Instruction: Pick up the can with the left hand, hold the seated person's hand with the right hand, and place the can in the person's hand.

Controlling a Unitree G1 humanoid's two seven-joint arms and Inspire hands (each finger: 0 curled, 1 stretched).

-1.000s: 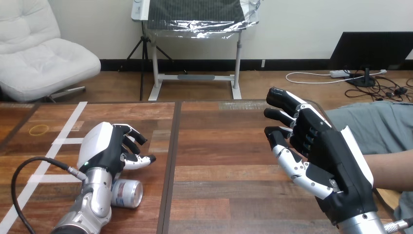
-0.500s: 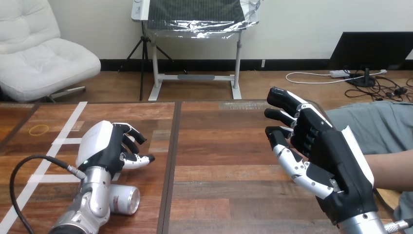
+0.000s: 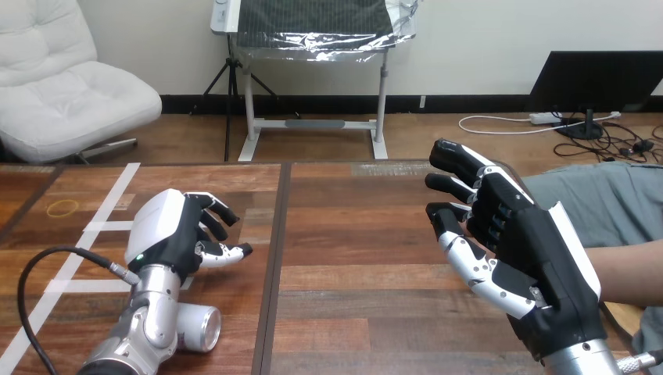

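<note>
Evidently the pickup is pending: the silver aluminium can (image 3: 197, 328) lies sideways on the wooden counter (image 3: 352, 258), at six o'clock from the half-open, empty left hand (image 3: 168, 230), which probably must reach back. The right hand (image 3: 532, 250) hangs open, empty.

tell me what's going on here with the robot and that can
The robot's left hand hovers over the wooden table, loosely open and holding nothing. The can lies on its side beside that arm's forearm, not yet picked up. The right hand is raised and open at the right, in front of the person's forearm. Whether the two touch cannot be told.
</note>
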